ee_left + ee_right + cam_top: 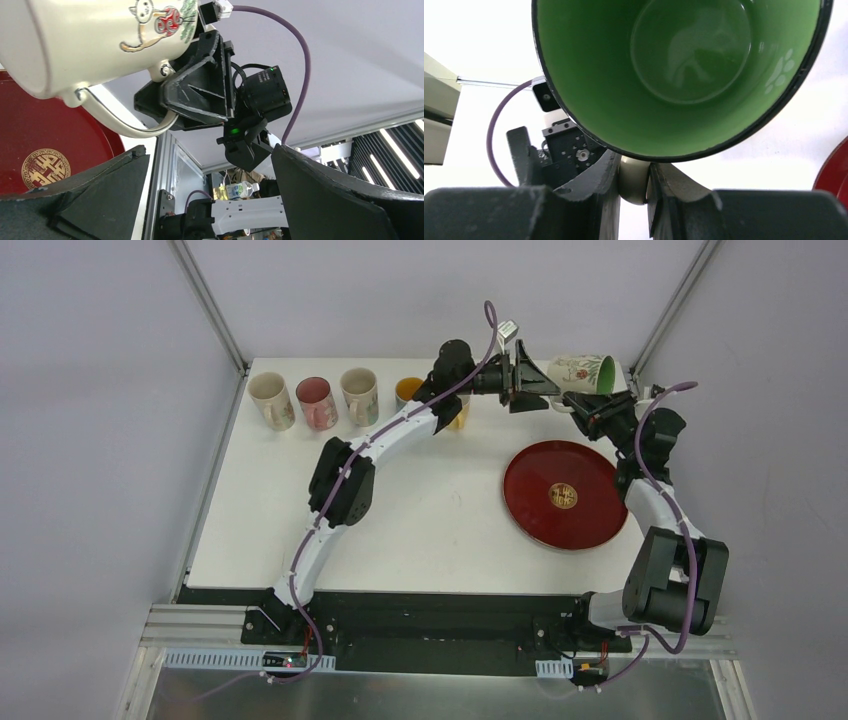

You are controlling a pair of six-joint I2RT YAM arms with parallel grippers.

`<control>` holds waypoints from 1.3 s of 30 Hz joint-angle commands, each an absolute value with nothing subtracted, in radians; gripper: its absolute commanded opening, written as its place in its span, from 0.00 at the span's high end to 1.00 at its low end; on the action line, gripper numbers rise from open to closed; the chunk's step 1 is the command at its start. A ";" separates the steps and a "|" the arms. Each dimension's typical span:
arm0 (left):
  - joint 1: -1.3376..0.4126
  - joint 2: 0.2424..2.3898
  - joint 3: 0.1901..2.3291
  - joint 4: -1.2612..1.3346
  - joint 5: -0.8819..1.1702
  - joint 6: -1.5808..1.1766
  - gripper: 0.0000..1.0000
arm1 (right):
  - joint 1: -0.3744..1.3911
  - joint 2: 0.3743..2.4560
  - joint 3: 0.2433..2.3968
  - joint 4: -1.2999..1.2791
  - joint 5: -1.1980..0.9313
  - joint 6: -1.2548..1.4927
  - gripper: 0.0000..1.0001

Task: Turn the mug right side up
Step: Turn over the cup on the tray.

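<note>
The cream mug with a green inside and a cartoon print hangs on its side above the table's back right, its mouth facing right. My right gripper is shut on its handle; in the right wrist view the green inside fills the top, with my right gripper below it. My left gripper stands open just left of the mug's base, not touching it. In the left wrist view the mug is at the upper left, and nothing lies between the wide-apart fingers of my left gripper.
A red plate with a gold emblem lies on the table's right side, below the mug. Several upright mugs stand in a row along the back left, one of them yellow behind the left arm. Frame posts rise at both back corners.
</note>
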State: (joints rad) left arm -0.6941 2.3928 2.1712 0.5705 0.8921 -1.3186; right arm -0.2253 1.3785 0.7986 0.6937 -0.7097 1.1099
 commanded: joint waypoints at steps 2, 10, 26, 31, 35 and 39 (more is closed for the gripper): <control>-0.693 2.287 2.165 0.625 0.931 -1.287 0.01 | -0.235 1.286 0.918 0.765 -0.707 1.004 1.00; -0.669 2.227 2.153 0.442 0.944 -1.147 0.01 | -0.236 1.278 0.991 0.607 -0.727 0.883 1.00; -0.529 2.015 2.101 0.008 0.941 -0.727 0.01 | -0.236 1.233 1.011 0.483 -0.733 0.771 1.00; -0.463 1.885 2.008 -0.101 0.925 -0.577 0.01 | -0.236 1.209 1.005 0.469 -0.741 0.753 1.00; -0.394 1.790 1.911 -0.144 0.922 -0.539 0.01 | -0.236 1.206 1.001 0.460 -0.747 0.749 1.00; -0.327 1.680 1.817 -0.234 0.887 -0.432 0.01 | -0.236 1.203 1.007 0.460 -0.750 0.747 1.00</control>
